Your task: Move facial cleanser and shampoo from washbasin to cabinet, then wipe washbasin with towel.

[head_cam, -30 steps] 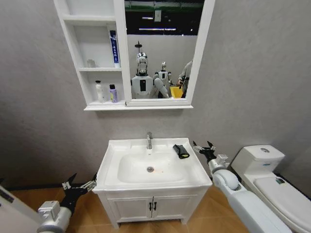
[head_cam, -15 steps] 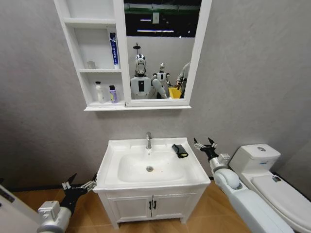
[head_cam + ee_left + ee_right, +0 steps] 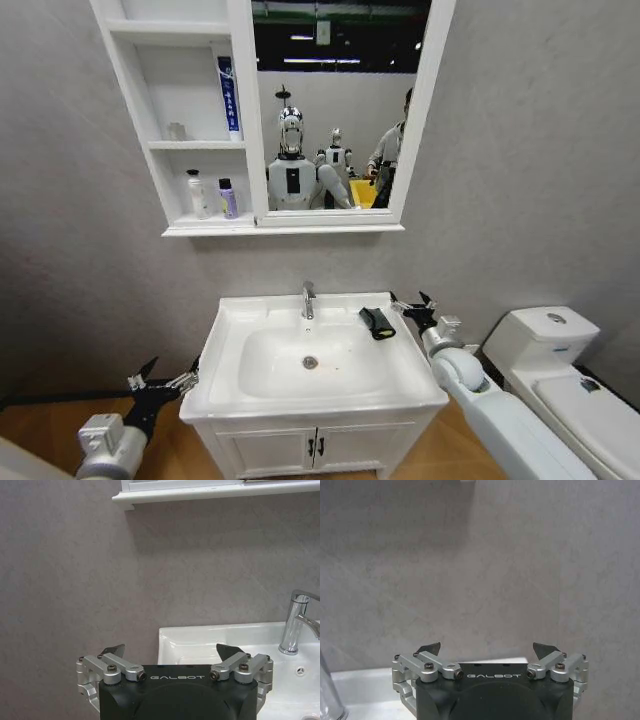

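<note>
The white washbasin (image 3: pixel 232 330) has its chrome tap (image 3: pixel 308 299) at the back. The black towel (image 3: pixel 377 322) with a yellow-green edge lies folded on the rim's back right corner. My right gripper (image 3: pixel 412 304) hovers open just right of the towel, apart from it, and faces the wall (image 3: pixel 490 651). My left gripper (image 3: pixel 165 378) hangs open low, left of the basin's front corner (image 3: pixel 172 651). In the cabinet (image 3: pixel 245 120), a white bottle (image 3: pixel 200 193) and a small purple bottle (image 3: pixel 228 198) stand on the lowest shelf and a blue-white tube (image 3: pixel 228 95) on the middle one. I cannot tell which is the facial cleanser or the shampoo.
A white toilet (image 3: pixel 545 345) stands close to the right of my right arm. The vanity doors (image 3: pixel 315 447) sit under the basin. A small glass (image 3: pixel 176 130) is on the middle shelf. The mirror (image 3: pixel 335 100) reflects robots and a person behind me.
The whole picture has shifted, so the camera moved. My right gripper now sits a little closer to the towel. The left arm and the towel have not moved.
</note>
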Robot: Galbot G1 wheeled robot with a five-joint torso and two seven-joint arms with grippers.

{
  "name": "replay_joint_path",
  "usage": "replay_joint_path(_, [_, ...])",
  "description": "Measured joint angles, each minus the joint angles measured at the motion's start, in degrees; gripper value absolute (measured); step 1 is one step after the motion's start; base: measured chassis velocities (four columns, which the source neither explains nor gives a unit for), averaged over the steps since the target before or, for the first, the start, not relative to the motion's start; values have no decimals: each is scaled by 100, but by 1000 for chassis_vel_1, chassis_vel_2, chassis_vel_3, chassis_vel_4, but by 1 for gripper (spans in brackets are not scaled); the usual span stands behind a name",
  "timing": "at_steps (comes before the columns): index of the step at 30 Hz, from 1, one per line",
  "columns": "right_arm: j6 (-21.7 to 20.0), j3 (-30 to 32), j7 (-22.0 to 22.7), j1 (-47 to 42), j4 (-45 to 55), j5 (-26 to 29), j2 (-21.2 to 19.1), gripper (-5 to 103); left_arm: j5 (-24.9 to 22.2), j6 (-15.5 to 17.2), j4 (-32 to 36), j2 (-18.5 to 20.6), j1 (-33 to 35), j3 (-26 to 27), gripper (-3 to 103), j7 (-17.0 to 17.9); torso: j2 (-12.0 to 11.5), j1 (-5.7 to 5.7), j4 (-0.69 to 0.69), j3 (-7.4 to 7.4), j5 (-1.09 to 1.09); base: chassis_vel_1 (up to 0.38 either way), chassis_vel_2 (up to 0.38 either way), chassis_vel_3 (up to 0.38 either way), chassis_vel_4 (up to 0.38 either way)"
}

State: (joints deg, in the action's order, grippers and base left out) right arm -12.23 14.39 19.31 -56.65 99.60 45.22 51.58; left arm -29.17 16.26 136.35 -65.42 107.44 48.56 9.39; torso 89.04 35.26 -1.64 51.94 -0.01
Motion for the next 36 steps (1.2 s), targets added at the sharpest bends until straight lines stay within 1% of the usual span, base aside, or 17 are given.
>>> replay_joint_path(1, [0,0,0,0,0,0,0,100,0,0,0,0,0,0,100,0,0,0,0,0,0,0,0,0,0])
replay_joint_path(4, [-411,-305,295,301,-347,163,103,100,0,0,0,0,1,0,100,1,1,-3,0,-1,2,37,-38,-26,24])
replay_joint_path(6, [-492,-338,342,350,-407,229,109,100,0,0,0,0,1,0,100,1,2,-3,0,0,1,56,-47,-47,23])
replay_joint_path(7, [-687,-394,393,482,-568,434,104,100,0,0,0,0,2,0,100,0,2,-3,-1,0,2,0,0,0,0])
replay_joint_path(8, [-687,-394,393,482,-568,434,104,100,0,0,0,0,2,0,100,0,2,-3,-1,0,2,0,0,0,0])
replay_joint_path(9, [-837,-417,373,597,-694,637,81,100,0,0,0,0,1,0,100,0,1,-3,-1,0,2,0,0,0,0])
replay_joint_path(10, [-1028,-489,248,832,-933,914,26,100,-1,0,0,0,1,-1,100,0,1,-1,-2,0,1,0,0,0,0])
replay_joint_path(11, [-1028,-489,248,832,-933,914,26,100,-1,0,0,0,1,-1,100,0,1,-1,-2,0,1,0,0,0,0])
replay_joint_path(14, [-1128,-706,-133,1329,-1410,1063,-38,100,-1,1,0,0,1,0,100,0,1,2,0,1,1,0,0,0,0])
replay_joint_path(17, [-1161,-780,-249,1541,-1626,1066,-14,100,-1,0,0,0,1,0,100,0,1,1,0,0,0,0,0,0,0])
replay_joint_path(26, [-1131,-1049,-435,1774,-2161,973,150,100,-1,1,0,0,1,0,100,0,1,1,-1,0,1,0,0,0,0])
replay_joint_path(33, [-1081,-1144,-595,1809,-2523,879,284,100,0,0,0,0,1,0,100,0,1,1,-1,0,1,0,0,0,0])
replay_joint_path(34, [-1073,-1157,-628,1821,-2592,847,306,103,0,0,0,0,1,0,100,0,1,1,-1,0,1,0,0,0,0])
replay_joint_path(36, [-1065,-1173,-673,1839,-2695,810,341,103,-1,-1,0,0,1,0,100,0,1,1,-1,0,1,0,0,0,0])
